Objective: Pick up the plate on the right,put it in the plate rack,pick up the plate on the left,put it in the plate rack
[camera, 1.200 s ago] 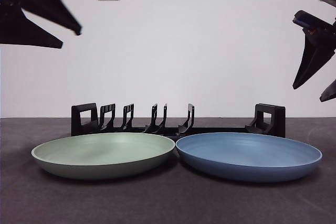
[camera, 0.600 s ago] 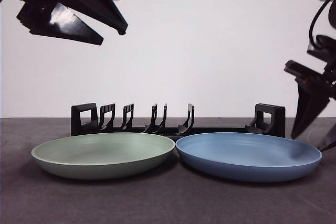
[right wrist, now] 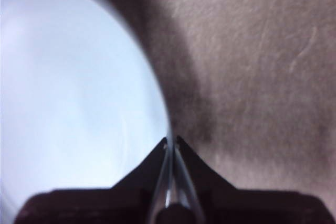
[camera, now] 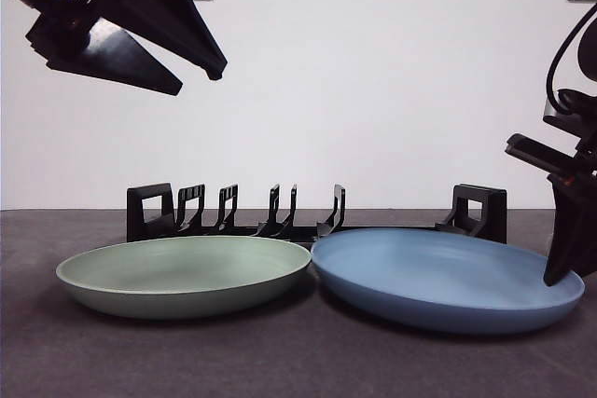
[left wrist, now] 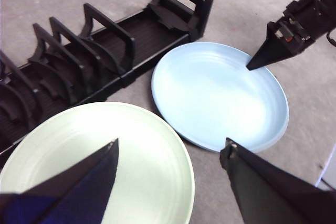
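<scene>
At the far right rim of the round blue plastic plate (camera: 446,279), my right gripper (right wrist: 171,145) has its jaws pinched thin on the edge. Such a shallow bite could let it slip or knock the round green plate (camera: 184,273) touching it. My left gripper (left wrist: 170,153) hangs wide open, holding nothing.

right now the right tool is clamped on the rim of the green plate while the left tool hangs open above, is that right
Not quite: the right tool is shut on the rim of the blue plate, not the green plate. The right wrist view shows its jaws pinching the blue rim, and the front view shows it at that plate's outer edge. The left tool does hang open above, over the green plate.
</scene>
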